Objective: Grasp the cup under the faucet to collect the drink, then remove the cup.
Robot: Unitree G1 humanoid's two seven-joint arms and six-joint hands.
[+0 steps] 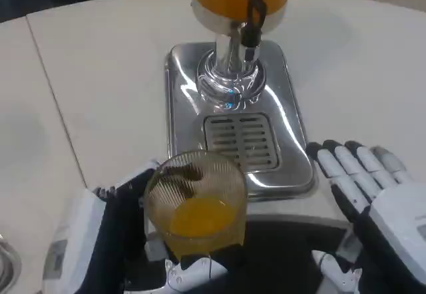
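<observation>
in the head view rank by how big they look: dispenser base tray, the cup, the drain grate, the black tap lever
1. Dispenser base tray, clearly largest.
2. Cup with orange drink, held by the left hand; being nearer the camera likely enlarges it.
3. Drain grate, smaller than the cup as seen.
4. Black tap lever, smallest.

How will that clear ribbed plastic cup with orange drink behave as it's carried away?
The clear ribbed plastic cup, in the left hand, looks thin, so it probably flexes if squeezed. The drink only fills its bottom, so it seems light and unlikely to slosh over.

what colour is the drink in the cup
Orange-yellow, seen through the clear cup held by the left hand in the head view.
</observation>
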